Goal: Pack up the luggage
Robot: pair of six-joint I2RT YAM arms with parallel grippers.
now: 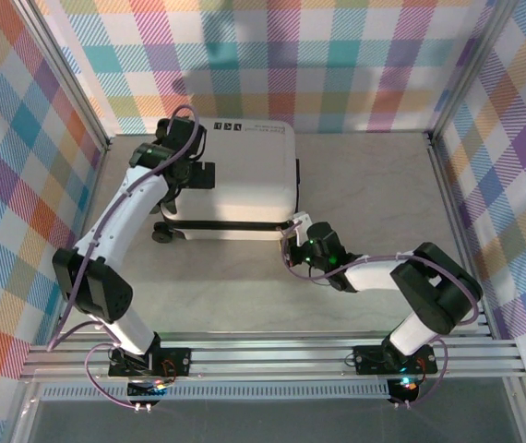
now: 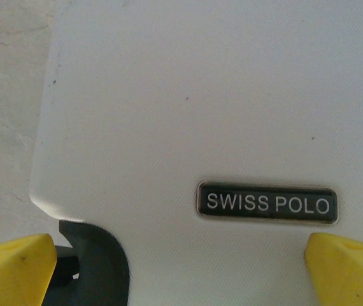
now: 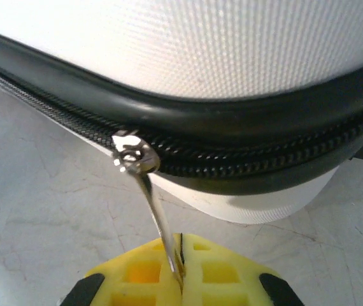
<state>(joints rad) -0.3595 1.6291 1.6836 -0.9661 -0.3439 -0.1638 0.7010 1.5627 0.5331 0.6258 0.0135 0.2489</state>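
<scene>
The luggage (image 1: 240, 180), a white hard-shell suitcase, lies flat and closed at the back of the table, its black wheels toward the left. My left gripper (image 1: 189, 175) hovers over its left part. In the left wrist view that gripper (image 2: 181, 274) is open, its yellow fingertips (image 2: 16, 268) wide apart over the white shell by the SWISS POLO badge (image 2: 267, 204). My right gripper (image 1: 297, 227) is at the suitcase's near right corner. In the right wrist view this gripper (image 3: 180, 271) is shut on the silver zipper pull (image 3: 149, 197) hanging from the black zipper (image 3: 245, 162).
Plaid walls with metal posts (image 1: 69, 83) close in the table on three sides. A black wheel (image 1: 161, 233) sticks out at the suitcase's near left corner. Bare marble tabletop (image 1: 226, 286) lies between the suitcase and the arm bases.
</scene>
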